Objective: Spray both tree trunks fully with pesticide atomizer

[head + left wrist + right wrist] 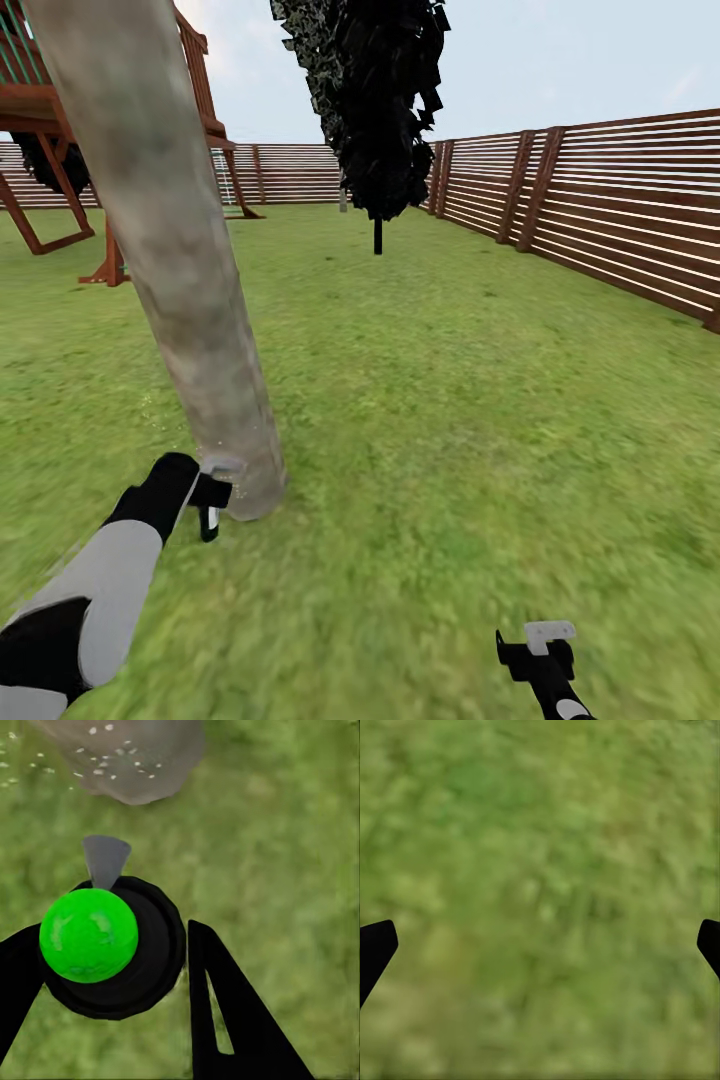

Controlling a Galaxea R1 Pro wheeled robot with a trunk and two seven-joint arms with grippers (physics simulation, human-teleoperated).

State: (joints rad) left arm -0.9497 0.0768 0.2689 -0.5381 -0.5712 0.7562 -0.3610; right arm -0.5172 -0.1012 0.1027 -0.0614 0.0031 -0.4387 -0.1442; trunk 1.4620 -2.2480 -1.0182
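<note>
Left wrist view puts us right on top of the action: the left gripper (112,990) has its two dark fingers clamped either side of the pesticide atomizer (112,945), green cap up, grey nozzle aimed at the foot of the tree trunk (131,761). White specks of pesticide (112,754) dot the bark there, and a few drift over the grass (285,870) beside it.

From the head view, the atomizer (212,495) is held low, just beside the trunk's base (180,260). The risk, as I judge it, is coverage: specks show only near the base, and the tall leaning column above looks bare. If the nozzle stays this low, the upper bark goes unsprayed. Raising the arm this close could also knock the nozzle against the trunk, or twist the bottle in the grip so the spray lands on the lawn.

The right gripper (540,650) hangs low over grass, and in the right wrist view its fingertips (375,945) sit far apart at the frame's edges, wide and holding nothing.

As for containers, the atomizer is the only one here, and its opaque body hides how much is left. A slim dark-leaved tree (378,110), the slatted fence (620,210) and a wooden play frame (60,110) stand behind
</note>
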